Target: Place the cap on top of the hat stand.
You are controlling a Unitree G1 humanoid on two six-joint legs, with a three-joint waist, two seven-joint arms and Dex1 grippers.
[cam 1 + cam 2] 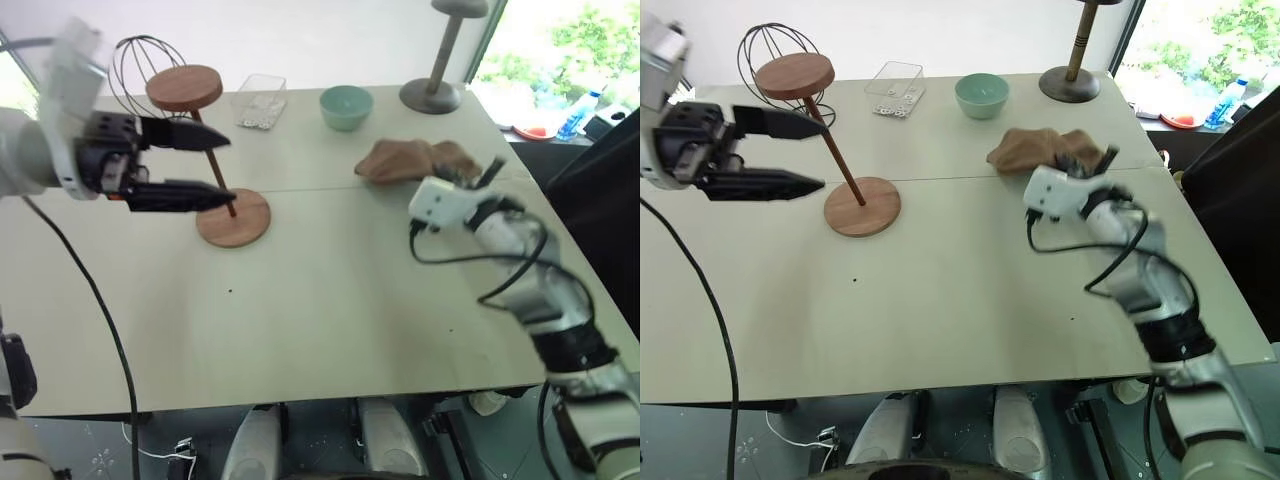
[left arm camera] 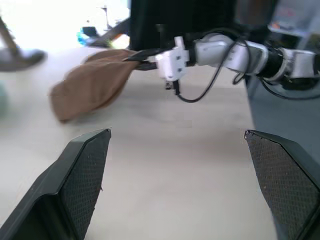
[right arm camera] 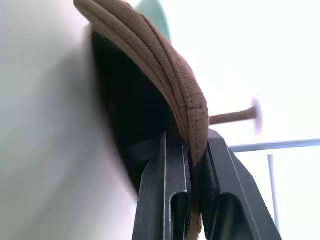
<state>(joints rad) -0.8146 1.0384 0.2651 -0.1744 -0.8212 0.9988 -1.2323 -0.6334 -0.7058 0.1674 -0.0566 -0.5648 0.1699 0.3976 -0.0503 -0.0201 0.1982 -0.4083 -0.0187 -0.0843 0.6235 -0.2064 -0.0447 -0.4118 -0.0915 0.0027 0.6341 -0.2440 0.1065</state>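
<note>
Cap, brown fabric, edge clamped in closed right gripper; left gripper jaws wide, empty.

A pale table made of two joined boards is seen, with a seam running across its middle. The round base of the reddish-brown hat stand is placed on it near the seam, on the left part. Behind it, a black wire dome stand, a clear plastic box and a green bowl are set along the far side. A tall grey stand is found at the far right corner. The brown cap is partly lying on the right part.
</note>
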